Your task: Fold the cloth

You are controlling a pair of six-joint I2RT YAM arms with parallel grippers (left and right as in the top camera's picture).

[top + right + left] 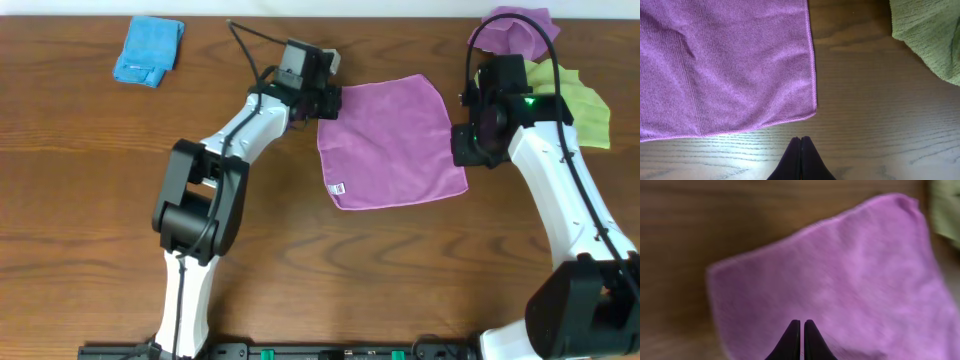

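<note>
Flat cloth on table. Clenched, empty left gripper over its edge. Clenched, empty right gripper beside its corner.

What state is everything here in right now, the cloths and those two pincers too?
The cloth, spread flat, unfolded.
Blue cloth, folded.
Other purple cloth, bunched up.
Lime-green towel, rumpled.
Left jaws, shut, over the cloth.
Right jaws, shut, over the table beside the cloth's corner.

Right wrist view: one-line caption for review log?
Shut right claw above wooden table, just off a corner of the flat purple cloth; green towel upper right.
</note>
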